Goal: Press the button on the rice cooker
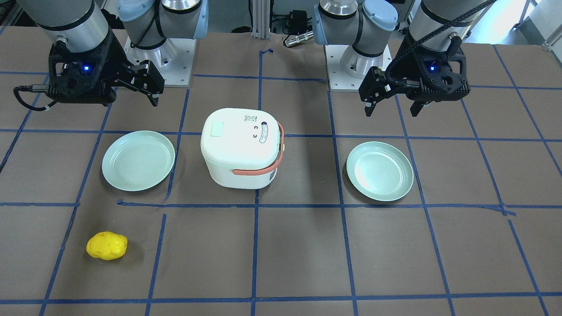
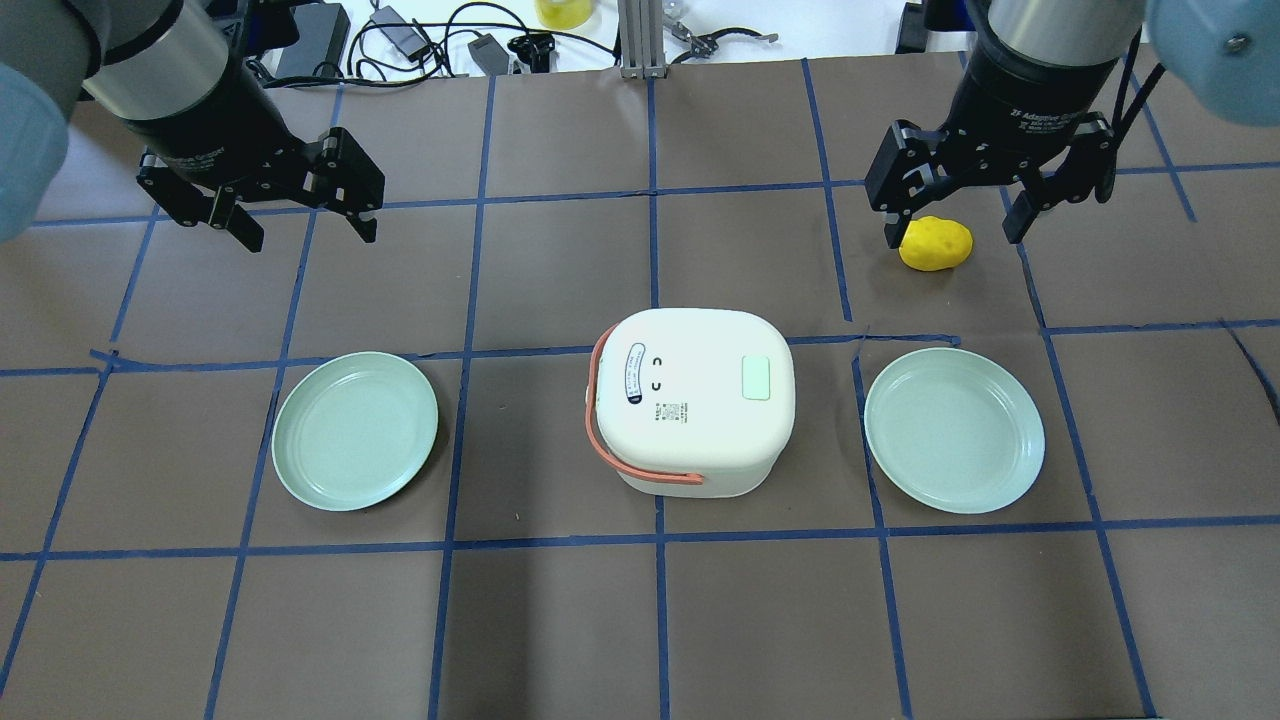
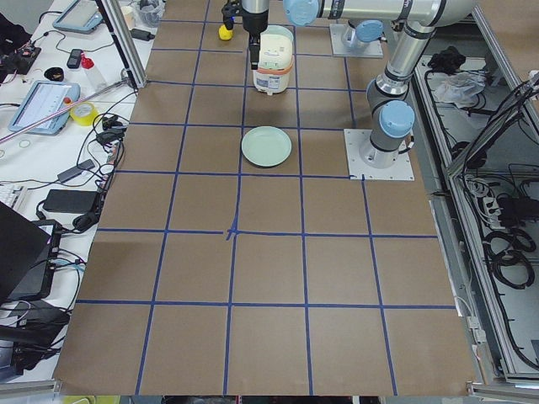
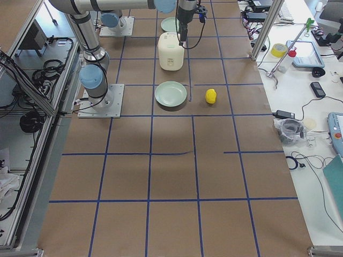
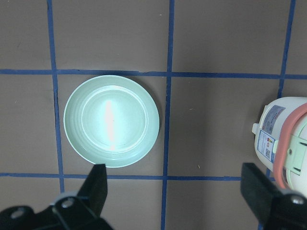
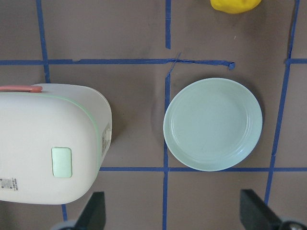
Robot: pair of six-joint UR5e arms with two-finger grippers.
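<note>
Rice cooker: a white rice cooker stands upright in the middle of the desk, between two plates and touching neither.
Lid: closed, with small printed marks and a label on its left half.
Button: a pale green rectangular button sits on the right half of the lid, on the side toward the right plate.
Handle: a salmon handle lies folded down around the cooker's left and near sides.
Left claw: the left claw hangs above the desk at the far left, its fingers spread wide apart, well away from the cooker.
Right claw: the right claw hangs above the desk at the far right, fingers likewise wide apart, well away from the cooker.
Left plate: a mint-green plate lies flat just left of the cooker.
Right plate: a matching mint-green plate lies flat just right of the cooker.
Yellow lump: a knobbly yellow object rests on the desk beyond the right plate, below the right claw in the overhead view.
</note>
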